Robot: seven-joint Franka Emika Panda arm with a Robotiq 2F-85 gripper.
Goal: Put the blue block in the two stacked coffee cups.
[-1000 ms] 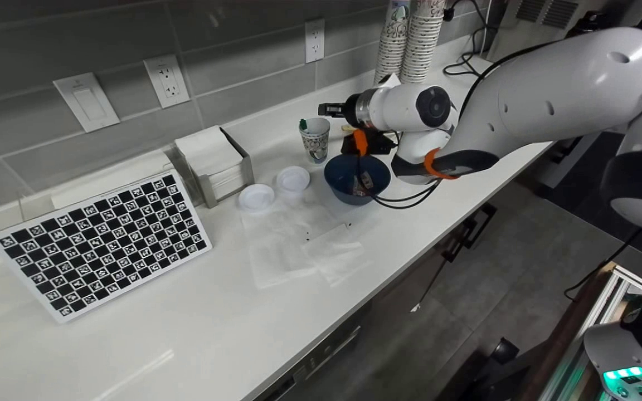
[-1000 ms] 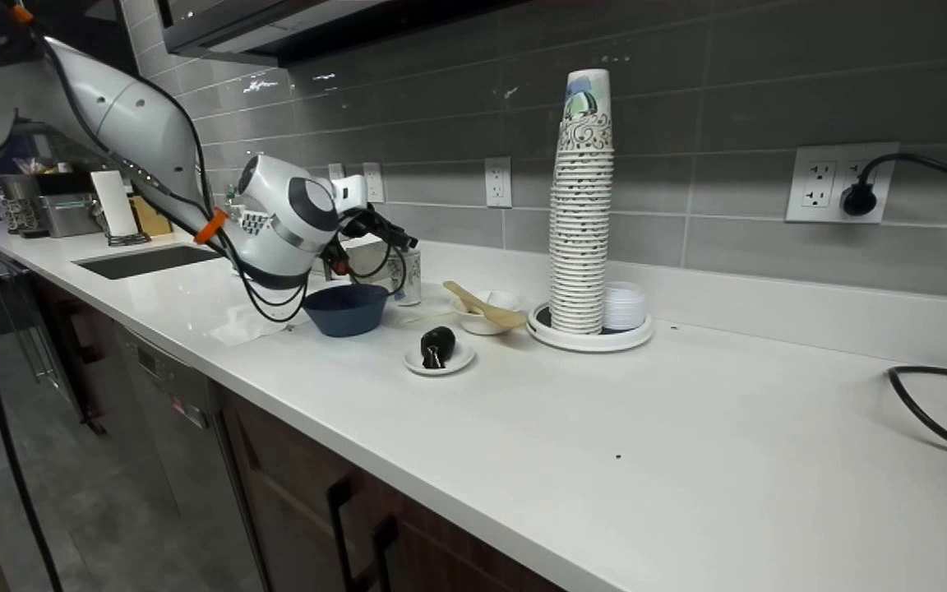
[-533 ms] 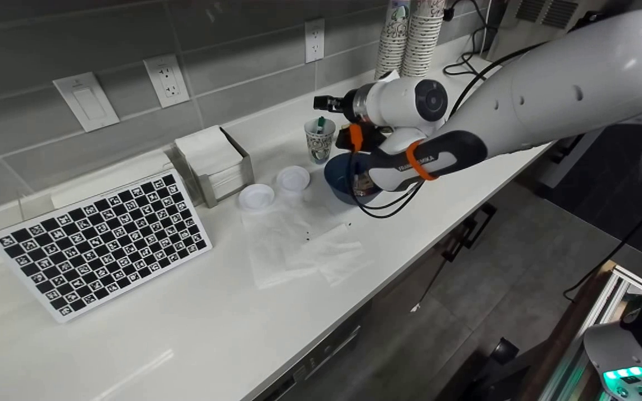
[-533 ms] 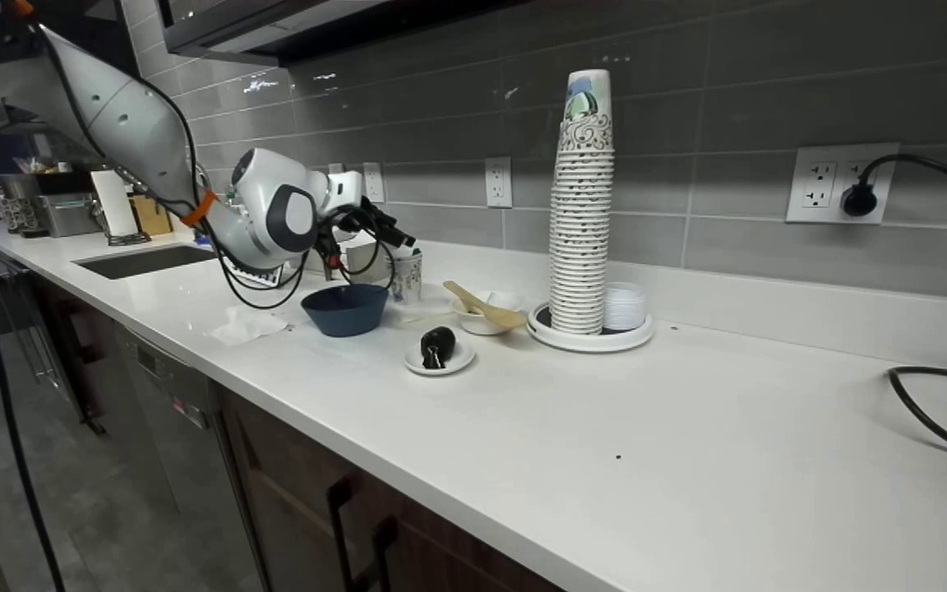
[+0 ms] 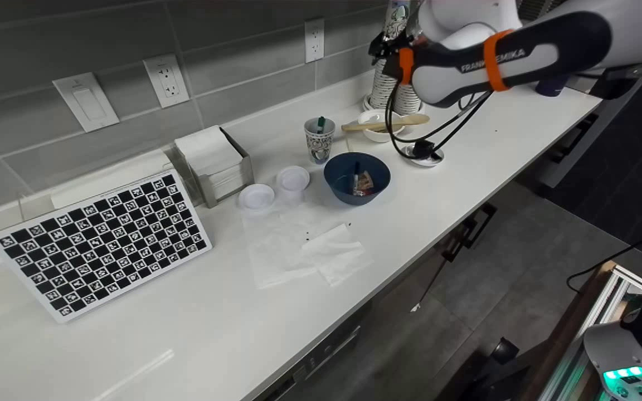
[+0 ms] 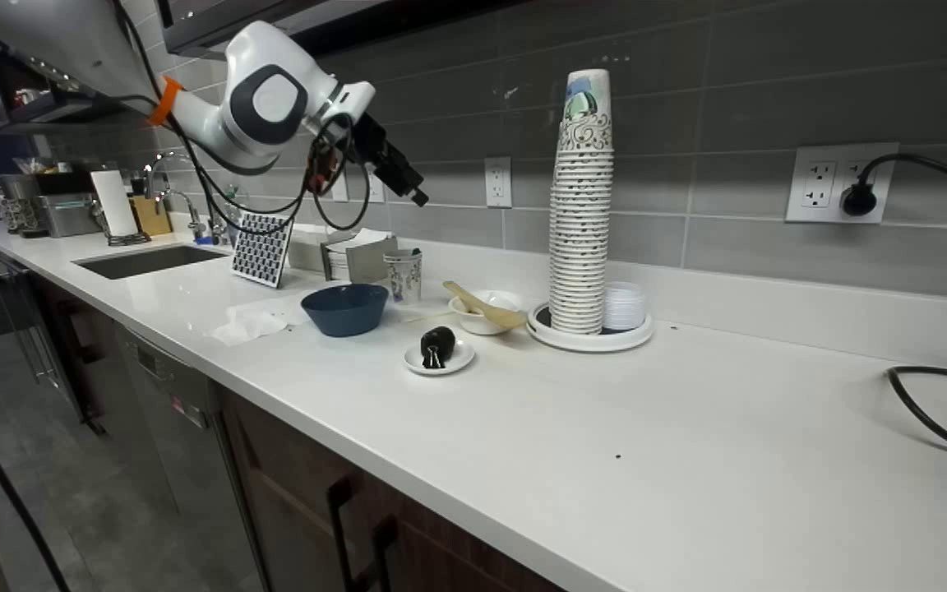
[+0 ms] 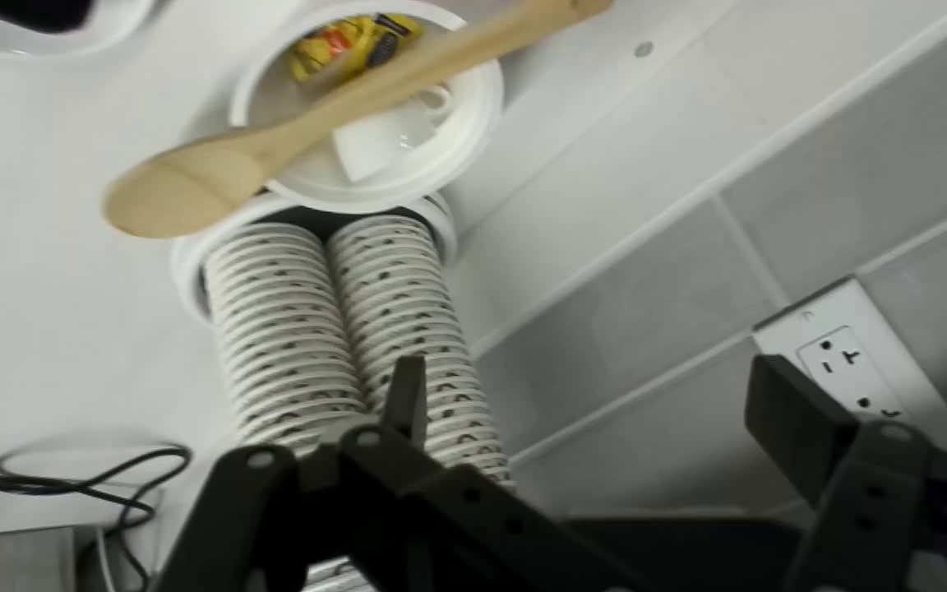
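The two stacked coffee cups stand upright, nested and printed with a dark pattern, behind the blue bowl. They show in both exterior views, at the backsplash side of the counter. A small dark green item pokes above their rim. No blue block can be picked out; it is hidden or out of view. High over the counter, my gripper hangs well clear of the cups. In the wrist view the gripper is open, its fingers wide apart with wall tiles and part of a cup tower seen between them.
The blue bowl holds a few small items. Tall cup towers rise near the white bowl with a wooden spoon. A saucer bears a black object. A napkin holder and checkered board stand farther along.
My gripper has risen from beside the stacked cups and swung toward the cup towers. The green item moved from the cup's left rim to its back, and the cups shifted slightly right.
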